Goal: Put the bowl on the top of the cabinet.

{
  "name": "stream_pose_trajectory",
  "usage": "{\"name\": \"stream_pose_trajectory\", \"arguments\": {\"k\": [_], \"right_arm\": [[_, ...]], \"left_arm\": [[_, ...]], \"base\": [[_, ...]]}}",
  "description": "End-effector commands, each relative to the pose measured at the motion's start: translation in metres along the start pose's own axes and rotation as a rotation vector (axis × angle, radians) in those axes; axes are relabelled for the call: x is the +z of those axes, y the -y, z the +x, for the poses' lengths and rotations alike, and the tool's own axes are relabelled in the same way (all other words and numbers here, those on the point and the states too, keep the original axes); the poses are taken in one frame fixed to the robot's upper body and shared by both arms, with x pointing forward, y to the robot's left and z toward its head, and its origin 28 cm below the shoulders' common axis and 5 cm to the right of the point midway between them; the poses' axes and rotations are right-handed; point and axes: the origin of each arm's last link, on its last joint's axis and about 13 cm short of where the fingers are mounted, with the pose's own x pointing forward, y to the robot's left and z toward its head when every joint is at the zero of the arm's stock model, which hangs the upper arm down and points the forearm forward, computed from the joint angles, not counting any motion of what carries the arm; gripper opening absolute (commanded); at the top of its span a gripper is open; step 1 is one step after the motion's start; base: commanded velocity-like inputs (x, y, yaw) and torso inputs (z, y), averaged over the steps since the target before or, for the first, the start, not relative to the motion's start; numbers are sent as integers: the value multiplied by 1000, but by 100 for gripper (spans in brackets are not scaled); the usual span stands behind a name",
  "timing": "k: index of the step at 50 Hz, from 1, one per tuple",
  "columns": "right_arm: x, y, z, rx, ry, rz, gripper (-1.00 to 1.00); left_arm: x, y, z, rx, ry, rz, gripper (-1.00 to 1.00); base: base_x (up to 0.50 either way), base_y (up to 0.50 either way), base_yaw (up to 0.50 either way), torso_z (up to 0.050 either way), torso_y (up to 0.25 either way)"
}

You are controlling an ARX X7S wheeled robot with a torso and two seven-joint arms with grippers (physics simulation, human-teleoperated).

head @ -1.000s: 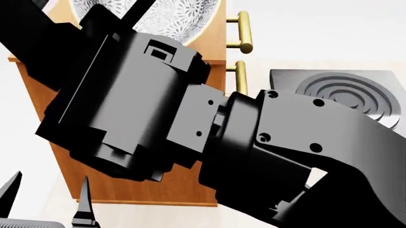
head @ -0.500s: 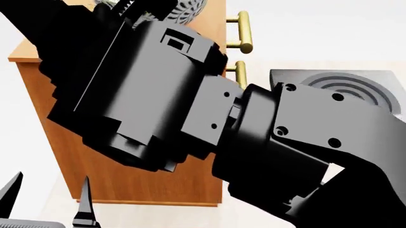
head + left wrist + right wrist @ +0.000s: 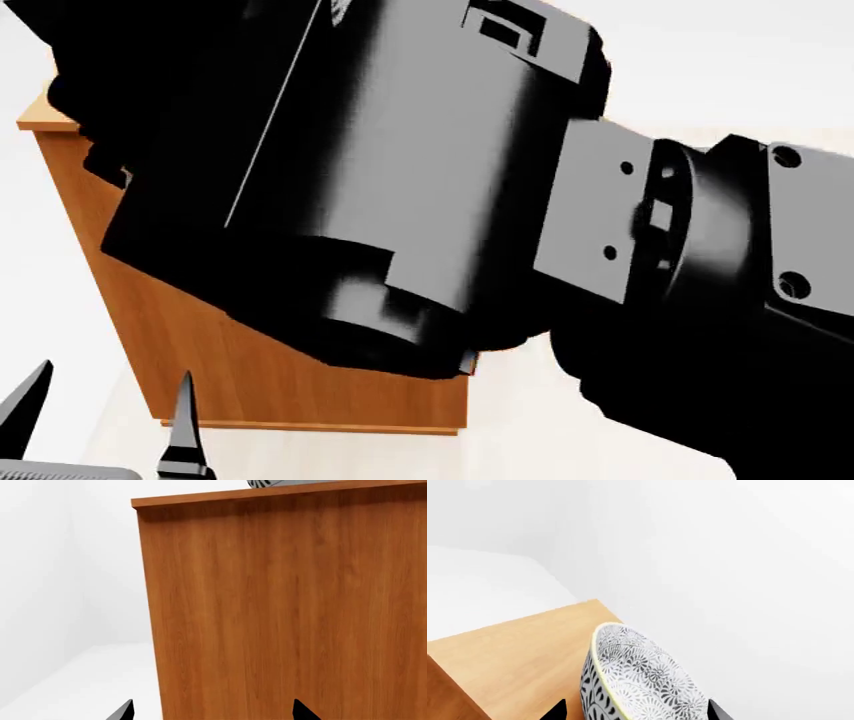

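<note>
1. Above the cabinet [image 3: 514, 650]: the bowl [image 3: 640, 675] sits on its top, near the far edge, between the right claw [image 3: 637, 711] tips, which stand wide apart.
2. Since a second ago the right arm [image 3: 400, 180] has risen toward the head camera, hiding bowl and handles.
3. Judgement: bowl released, placement likely done.
4. Left claw [image 3: 210, 711] open, empty, facing the cabinet's side.

bowl [image 3: 640, 680]: grey floral, tilted | over orange-brown cabinet [image 3: 514, 650] top
</note>
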Motion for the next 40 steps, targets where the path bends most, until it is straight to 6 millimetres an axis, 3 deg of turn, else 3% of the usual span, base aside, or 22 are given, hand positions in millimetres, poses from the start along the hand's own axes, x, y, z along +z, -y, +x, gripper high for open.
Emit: {"name": "stream_pose_trajectory", "arguments": {"k": [1, 15, 19, 33, 40], "right_arm": [[21, 20, -39, -33, 122, 2, 100], [23, 57, -74, -254, 197, -1, 100], [3, 58, -85, -319, 170, -14, 100], [-37, 64, -120, -457, 150, 37, 100], [-74, 58, -126, -493, 101, 57, 100]], "left_arm": [[1, 1, 0, -5, 3, -2, 100], [4, 0, -2, -3, 13, 3, 100], [5, 1, -2, -7, 18, 2, 100], [8, -1, -4, -3, 24, 12, 100], [9, 0, -4, -3, 28, 12, 100]], "base": [[0, 0, 0, 0, 0], [0, 0, 0, 0, 0], [0, 0, 0, 0, 0], [0, 0, 0, 0, 0], [0, 0, 0, 0, 0]]}}
